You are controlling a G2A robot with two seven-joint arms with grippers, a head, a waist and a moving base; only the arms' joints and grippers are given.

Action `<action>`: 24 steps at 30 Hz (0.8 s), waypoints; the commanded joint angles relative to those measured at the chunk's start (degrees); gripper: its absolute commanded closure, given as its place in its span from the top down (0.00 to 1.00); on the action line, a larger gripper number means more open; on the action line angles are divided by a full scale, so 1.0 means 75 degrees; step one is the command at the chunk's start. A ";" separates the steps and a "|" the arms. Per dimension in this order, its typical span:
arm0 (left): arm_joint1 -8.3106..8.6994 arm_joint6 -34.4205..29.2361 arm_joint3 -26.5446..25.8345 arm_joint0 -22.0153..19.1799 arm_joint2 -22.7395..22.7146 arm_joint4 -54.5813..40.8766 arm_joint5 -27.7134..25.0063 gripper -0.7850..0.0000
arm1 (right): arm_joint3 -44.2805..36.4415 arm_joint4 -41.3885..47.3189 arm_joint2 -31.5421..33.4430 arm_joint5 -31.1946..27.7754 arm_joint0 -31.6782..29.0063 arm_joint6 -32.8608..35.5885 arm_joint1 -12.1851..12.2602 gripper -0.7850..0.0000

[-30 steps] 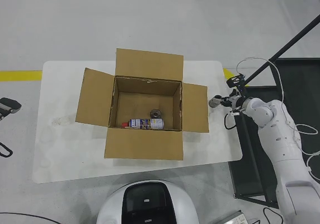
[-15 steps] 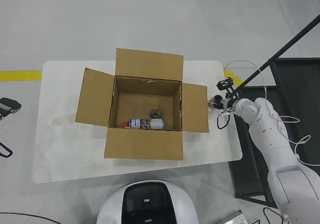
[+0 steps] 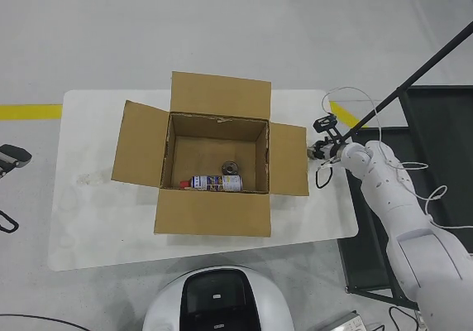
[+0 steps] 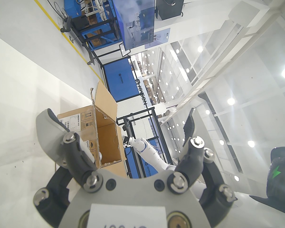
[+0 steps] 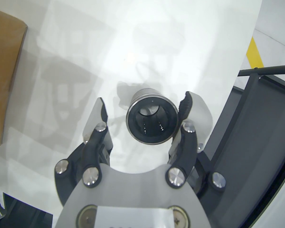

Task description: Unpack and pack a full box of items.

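Observation:
An open cardboard box (image 3: 220, 101) stands mid-table with its flaps spread. Inside lie a spray can (image 3: 216, 182) and a small round metal part (image 3: 230, 170). My right gripper (image 3: 319, 151) is at the table's right side, just past the box's right flap. In the right wrist view a metal cylinder with a dark bore (image 5: 152, 122) sits between the fingers of my right gripper (image 5: 144, 99); one pad touches it, the other stands apart, so the gripper is open. My left gripper (image 4: 118, 112) is open and empty, off the table's left side (image 3: 5, 157).
The white table (image 3: 88, 223) has bare surface to the left of and in front of the box. A black metal rack (image 3: 435, 165) stands against the table's right edge, close to my right arm. Yellow floor tape (image 3: 13, 111) runs beneath the back part of the table.
My right arm has swung its wrist slightly left toward the box's right flap and folded closer to the table. The left arm and the box contents have not moved.

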 commanded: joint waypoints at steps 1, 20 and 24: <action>0.0000 0.0000 0.0000 0.0000 0.0000 0.0000 0.0000 1.00 | 0.0088 -0.0057 -0.0063 0.0026 0.0053 -0.0074 -0.0028 0.00; 0.0000 0.0000 0.0000 0.0000 0.0000 0.0000 0.0000 1.00 | -0.1825 -0.0483 0.0816 -0.0525 -0.0140 -0.0491 0.0573 0.00; 0.0000 0.0000 0.0000 0.0000 0.0000 0.0000 0.0000 1.00 | -0.3855 -0.0433 0.1303 -0.0402 -0.0838 -0.0059 0.0772 0.00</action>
